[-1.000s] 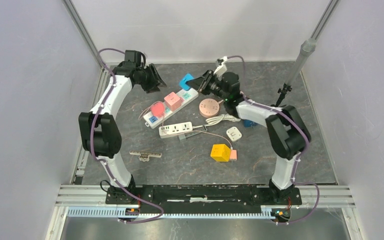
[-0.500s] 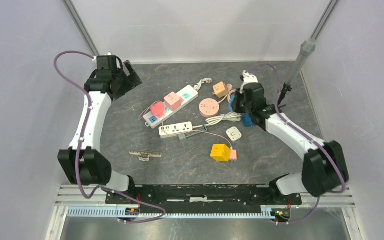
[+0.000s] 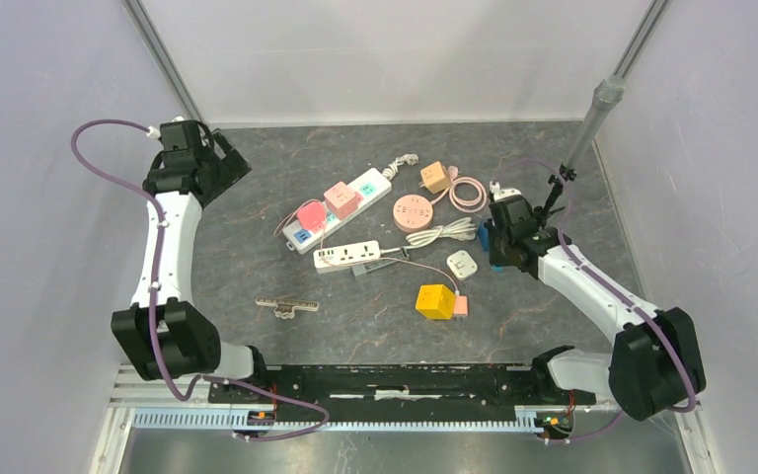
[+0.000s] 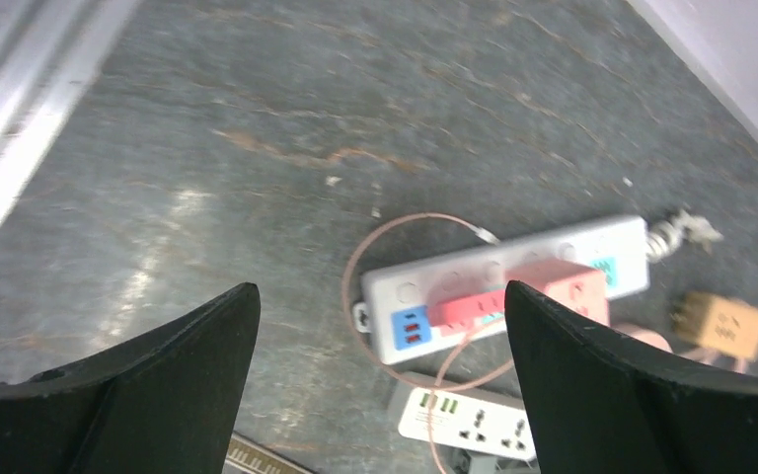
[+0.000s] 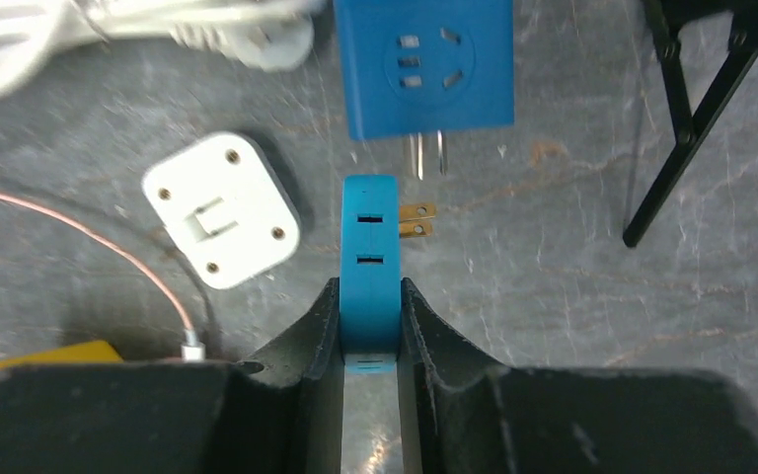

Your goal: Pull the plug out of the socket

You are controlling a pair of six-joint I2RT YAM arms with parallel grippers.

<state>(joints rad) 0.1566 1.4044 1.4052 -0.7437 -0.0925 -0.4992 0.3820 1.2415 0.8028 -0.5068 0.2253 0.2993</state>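
The left part of the table (image 3: 247, 267) is bare, so there is wide room. The left gripper (image 4: 380, 296) hangs above it with the jaws far apart, holding nothing. The middle is crowded: a long white power strip (image 3: 341, 207) carrying pink adapters, a second power strip (image 3: 347, 256), a round pink socket (image 3: 415, 212) and loose cables block a straight pass.

On the right the room is tight. The right gripper (image 5: 370, 286), closed on a blue plug (image 5: 370, 227), has a blue adapter (image 5: 424, 64) just ahead, a white adapter (image 5: 222, 209) on one side and black tripod legs (image 5: 684, 114) on the other. Near the arm bases only a metal strip (image 3: 287, 307), a yellow cube (image 3: 435, 301) and a small pink adapter lie in the way.
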